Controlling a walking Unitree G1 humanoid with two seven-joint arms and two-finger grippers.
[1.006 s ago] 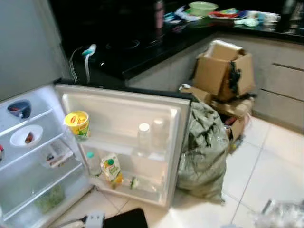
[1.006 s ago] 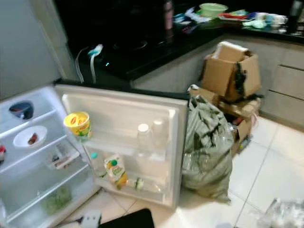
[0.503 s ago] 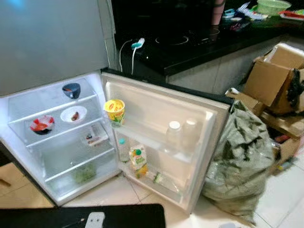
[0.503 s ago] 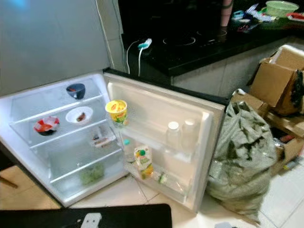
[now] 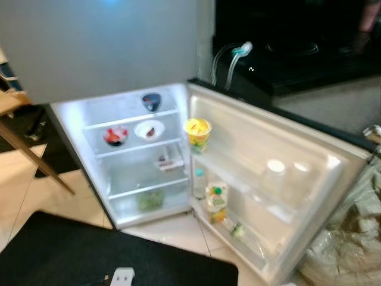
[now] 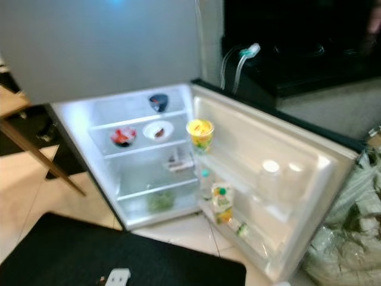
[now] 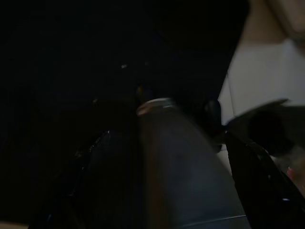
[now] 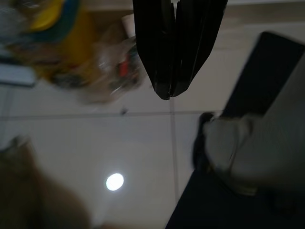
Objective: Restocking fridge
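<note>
Now facing the fridge (image 5: 119, 196), lower compartment door (image 5: 286, 179) swung wide toward the right-arm side. Inside, on lit shelves: dark bowl (image 5: 151, 101) on top; red-and-white bowl (image 5: 115, 135) and white bowl (image 5: 149, 128) one shelf down; a packet (image 5: 168, 162) below; something green (image 5: 150, 199) at the bottom. In the door racks: yellow cup (image 5: 197, 131), juice carton (image 5: 216, 201) upright, two pale bottles (image 5: 280, 179) upright.

Right gripper (image 8: 177, 45): fingers pressed together, nothing between them, pointing down at pale tiled floor (image 8: 95, 143). Just beyond its tips, a blurred pile of packaged goods (image 8: 71, 52) (yellow and clear wrappers; likely the stock to load, a judgement only). Black mat (image 8: 248, 143) to one side of the tips.

Left gripper (image 7: 167, 157): view very dark; cannot tell whether spread or closed, nor whether anything is held.

Key relation: goods lie low, at floor level, on the right gripper's side; fridge opening lies ahead and toward the left arm. Right arm judged nearer to the pile. Long axis of any single item not readable through blur.
</note>
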